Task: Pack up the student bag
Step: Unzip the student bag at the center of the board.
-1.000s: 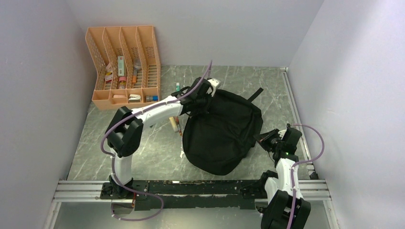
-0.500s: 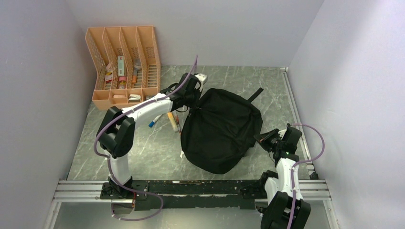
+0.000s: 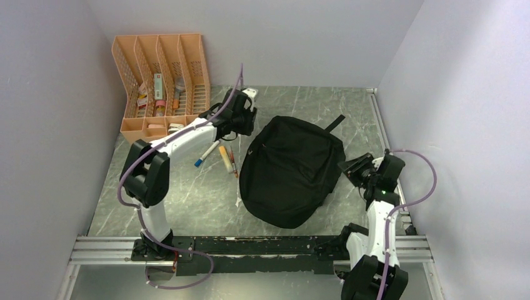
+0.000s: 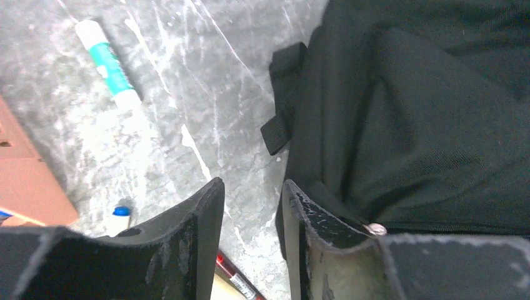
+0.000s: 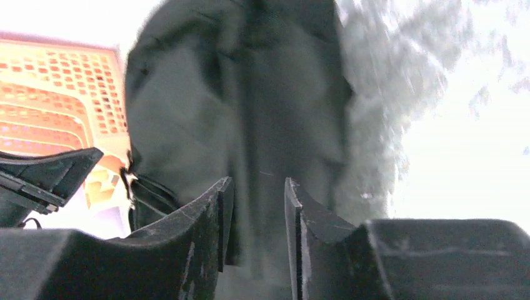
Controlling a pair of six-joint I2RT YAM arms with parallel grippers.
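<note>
Two gaps narrow | left fingers (image 4: 211,197) empty beside student bag (image 4: 425,112) | right fingers (image 5: 220,203) probably empty | teal-banded marker (image 4: 107,62) print unreadable

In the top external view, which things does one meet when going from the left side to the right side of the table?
orange mesh organiser → marker with blue cap → student bag → right end effector

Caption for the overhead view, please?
Student bag lies on the table between left arm and right arm, jaws open; pens and orange organiser alongside.
</note>
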